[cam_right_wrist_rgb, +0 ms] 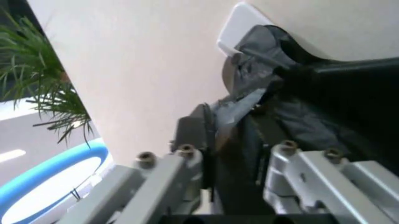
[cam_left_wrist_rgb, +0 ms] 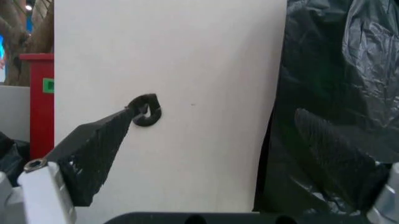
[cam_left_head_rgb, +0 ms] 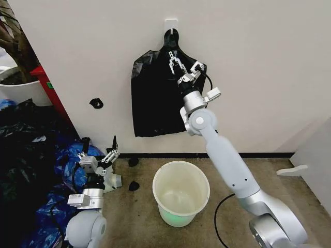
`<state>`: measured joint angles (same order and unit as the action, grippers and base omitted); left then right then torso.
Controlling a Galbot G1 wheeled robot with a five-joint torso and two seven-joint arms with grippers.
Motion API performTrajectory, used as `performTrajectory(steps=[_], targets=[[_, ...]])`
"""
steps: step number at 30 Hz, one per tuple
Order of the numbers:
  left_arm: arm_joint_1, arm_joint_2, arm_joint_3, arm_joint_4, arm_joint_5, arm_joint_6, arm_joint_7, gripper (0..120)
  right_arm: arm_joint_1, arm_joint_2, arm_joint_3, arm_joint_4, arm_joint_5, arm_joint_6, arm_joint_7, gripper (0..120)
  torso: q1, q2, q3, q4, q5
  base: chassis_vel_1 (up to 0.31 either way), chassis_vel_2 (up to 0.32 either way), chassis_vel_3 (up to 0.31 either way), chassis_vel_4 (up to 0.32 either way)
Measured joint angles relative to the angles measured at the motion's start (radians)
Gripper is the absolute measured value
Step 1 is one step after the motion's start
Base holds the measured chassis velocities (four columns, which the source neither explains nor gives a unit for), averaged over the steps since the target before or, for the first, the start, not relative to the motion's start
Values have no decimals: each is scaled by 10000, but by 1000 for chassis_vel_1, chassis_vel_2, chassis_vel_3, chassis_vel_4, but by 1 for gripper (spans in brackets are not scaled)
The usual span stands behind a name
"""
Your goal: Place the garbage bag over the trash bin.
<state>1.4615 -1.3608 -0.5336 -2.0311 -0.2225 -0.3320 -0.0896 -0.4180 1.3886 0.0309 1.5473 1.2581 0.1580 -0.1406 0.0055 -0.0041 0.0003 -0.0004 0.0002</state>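
Hanging from a white wall hook [cam_left_head_rgb: 171, 23], the garbage bag [cam_left_head_rgb: 155, 98] is not yet freed, the trash bin [cam_left_head_rgb: 181, 192] stands bare on the floor below, the right gripper [cam_left_head_rgb: 176, 65] seemingly pinches the bag's upper fold, and the left gripper [cam_left_head_rgb: 98, 155] waits spread open low beside the bin.

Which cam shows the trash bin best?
Head view. The trash bin stands whole on the floor below the hanging garbage bag, rim and inside visible, between the two arms. The wrist views look at the wall and bag instead: the right hand is up at the bag, the left hand low beside the bin.
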Motion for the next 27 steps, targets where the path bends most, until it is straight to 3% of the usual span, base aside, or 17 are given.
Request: performTrajectory(steps=[4, 14, 21, 26, 27], targets=[[-7, 0, 0, 24, 19, -9, -19, 100, 62, -10, 12, -37, -145, 8, -36, 0, 0, 0, 0, 0, 0, 0, 0, 0, 0], [4, -9, -10, 29, 48, -43, -46, 100, -293, -296, 38, 194, -377, 33, -118, 0, 0, 0, 0, 3, 0, 0, 0, 0, 0], [37, 37, -53, 22, 24, -94, -84, 100, -2551, -1617, -168, 2359, -926, 131, -390, 0, 0, 0, -1, -1, 2, 0, 0, 0, 0], [36, 60, -31, 22, 20, -112, -93, 100, -3971, -2057, -116, 3277, -1473, 222, -642, 0, 0, 0, -1, 6, 1, 0, 0, 0, 0], [38, 71, -30, 23, 18, -117, -100, 100, -4261, -2126, -97, 3408, -1596, 246, -721, 0, 0, 1, -2, -3, 1, 0, 0, 0, 0]])
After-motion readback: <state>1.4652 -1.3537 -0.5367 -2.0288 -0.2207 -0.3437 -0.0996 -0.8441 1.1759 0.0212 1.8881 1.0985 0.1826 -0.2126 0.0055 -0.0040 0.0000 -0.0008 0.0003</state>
